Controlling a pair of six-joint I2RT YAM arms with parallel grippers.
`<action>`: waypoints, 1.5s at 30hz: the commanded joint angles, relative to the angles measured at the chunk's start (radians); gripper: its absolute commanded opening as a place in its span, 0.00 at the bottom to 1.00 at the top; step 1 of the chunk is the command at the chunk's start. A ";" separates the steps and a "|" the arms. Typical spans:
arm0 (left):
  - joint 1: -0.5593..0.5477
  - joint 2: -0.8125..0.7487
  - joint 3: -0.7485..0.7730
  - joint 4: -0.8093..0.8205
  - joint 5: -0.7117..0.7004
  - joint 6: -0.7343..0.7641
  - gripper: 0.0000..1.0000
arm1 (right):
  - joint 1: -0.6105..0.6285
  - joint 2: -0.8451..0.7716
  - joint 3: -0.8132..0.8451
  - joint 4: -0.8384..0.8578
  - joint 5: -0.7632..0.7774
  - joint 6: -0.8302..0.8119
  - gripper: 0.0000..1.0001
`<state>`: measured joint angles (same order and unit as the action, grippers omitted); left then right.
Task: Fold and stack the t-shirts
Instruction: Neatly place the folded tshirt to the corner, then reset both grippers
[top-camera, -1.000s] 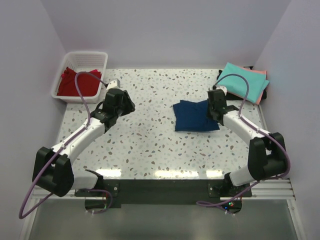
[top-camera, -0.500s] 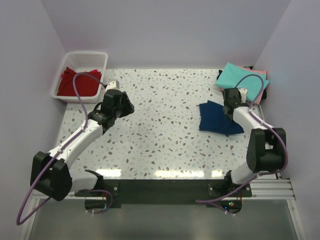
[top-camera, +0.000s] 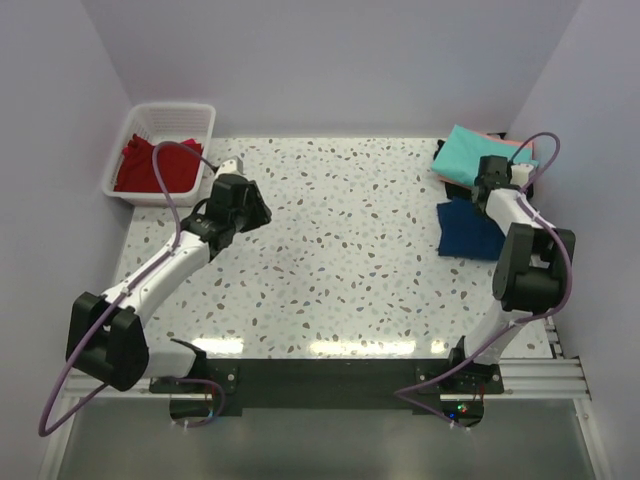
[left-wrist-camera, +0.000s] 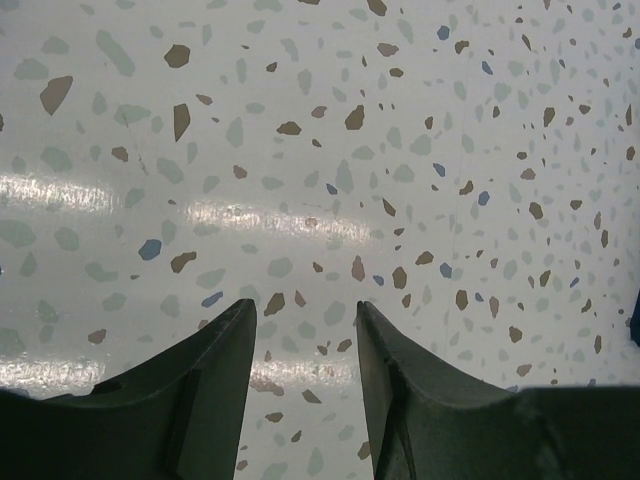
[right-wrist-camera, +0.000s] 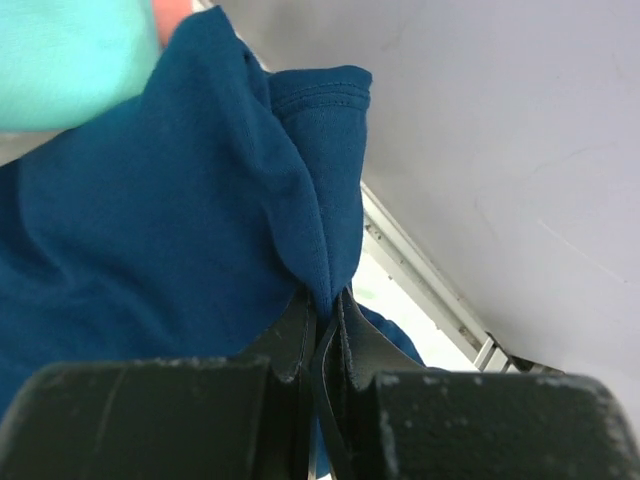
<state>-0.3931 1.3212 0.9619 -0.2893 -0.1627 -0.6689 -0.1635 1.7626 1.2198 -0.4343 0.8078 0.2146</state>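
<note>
A folded navy blue t-shirt hangs bunched from my right gripper, which is shut on a pinch of its cloth at the table's right edge. Just behind it lies a folded teal t-shirt on top of a salmon-pink one. A red t-shirt lies crumpled in the white basket at the far left. My left gripper hovers open over bare speckled tabletop, nothing between its fingers.
The speckled table is walled in by pale panels at the back and both sides. A metal rail runs along the table's right edge, close to the right wall. The arm bases stand at the near edge.
My right gripper has carried the navy t-shirt from the table's middle to the right edge, beside the teal and pink stack. The left arm has shifted only slightly.
</note>
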 joint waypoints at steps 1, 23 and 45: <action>0.003 0.015 0.057 -0.001 0.006 0.019 0.50 | -0.043 0.031 0.061 -0.006 0.094 -0.004 0.00; -0.039 0.095 0.084 0.019 -0.012 0.042 0.56 | -0.107 0.052 0.095 -0.014 0.137 0.080 0.68; -0.112 0.042 0.012 0.064 -0.052 0.097 0.65 | 0.415 -0.264 -0.071 -0.014 -0.119 0.152 0.68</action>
<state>-0.4919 1.4109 0.9829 -0.2646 -0.1814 -0.6193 0.1802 1.5806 1.1637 -0.4534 0.7731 0.3149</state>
